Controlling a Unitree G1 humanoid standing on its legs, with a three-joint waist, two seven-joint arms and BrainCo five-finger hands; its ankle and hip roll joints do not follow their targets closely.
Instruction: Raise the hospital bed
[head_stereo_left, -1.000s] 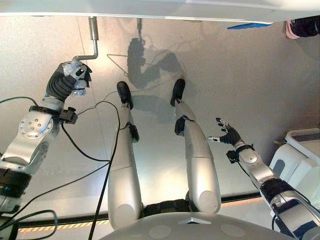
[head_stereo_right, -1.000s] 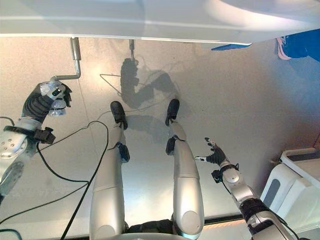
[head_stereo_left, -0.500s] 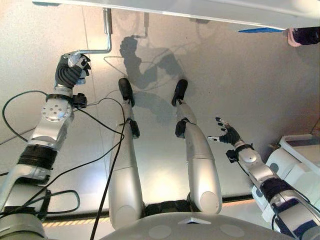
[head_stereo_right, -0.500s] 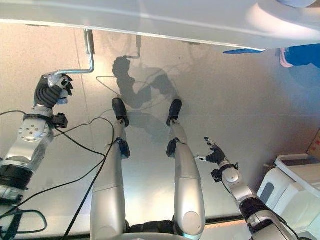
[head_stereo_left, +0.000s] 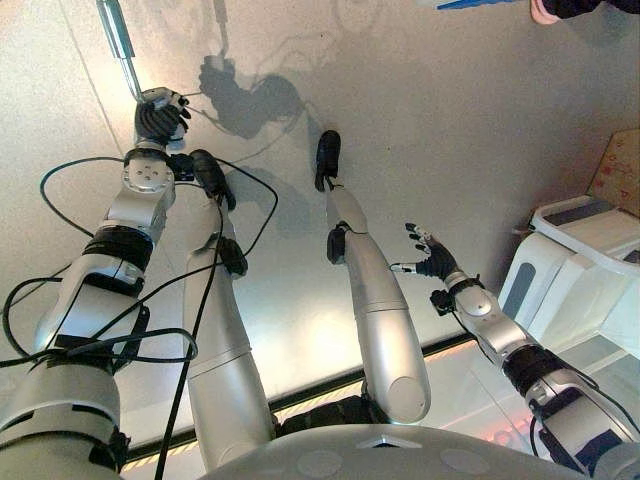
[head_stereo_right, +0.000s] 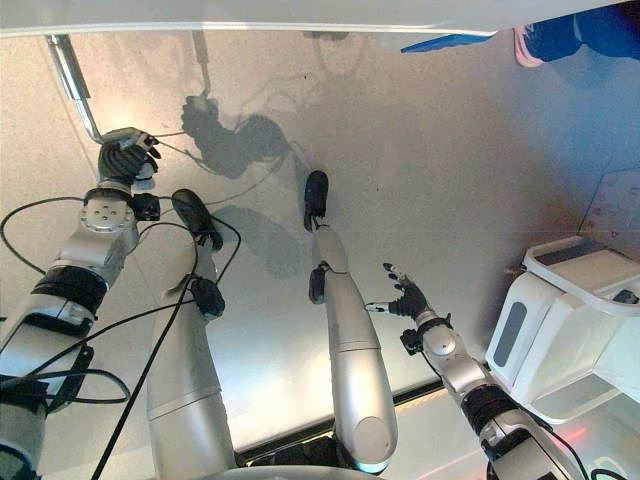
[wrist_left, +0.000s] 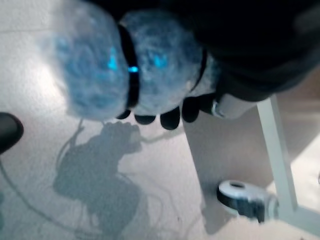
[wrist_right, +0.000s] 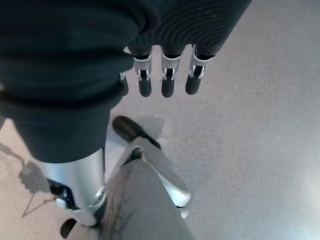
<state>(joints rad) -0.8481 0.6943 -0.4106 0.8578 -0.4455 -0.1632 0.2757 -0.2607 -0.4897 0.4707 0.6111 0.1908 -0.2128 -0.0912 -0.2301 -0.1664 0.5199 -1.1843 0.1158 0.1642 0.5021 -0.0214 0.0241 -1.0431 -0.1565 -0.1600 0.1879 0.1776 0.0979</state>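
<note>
Left hand (head_stereo_left: 160, 112) is at far left, raised toward the bed, with its fingers curled round the grip end of the crank handle (head_stereo_right: 72, 78). The crank is a bent metal rod: its shaft runs from the hand up and away to the far left, where it goes under the hospital bed (head_stereo_right: 300, 14). The bed's pale underside edge runs across the far side of the scene. In the left wrist view the dark fingertips (wrist_left: 170, 119) wrap over a pale, blurred wrapping on the grip; a bed frame leg with a caster wheel (wrist_left: 242, 197) stands on the floor just beyond. Right hand (head_stereo_right: 408, 298) hangs at near right, well apart from the crank and the bed, fingers relaxed and spread, holding nothing; the right wrist view shows its fingers (wrist_right: 167, 82) straight over bare floor. The floor (head_stereo_left: 450, 150) is grey and speckled. A white machine housing (head_stereo_right: 565, 330) with a tray-like top stands at the right edge; I cannot tell whether anything lies in the top. A person's shoe (head_stereo_right: 528, 42) and a blue edge (head_stereo_right: 445, 42) show at far right by the bed.
</note>
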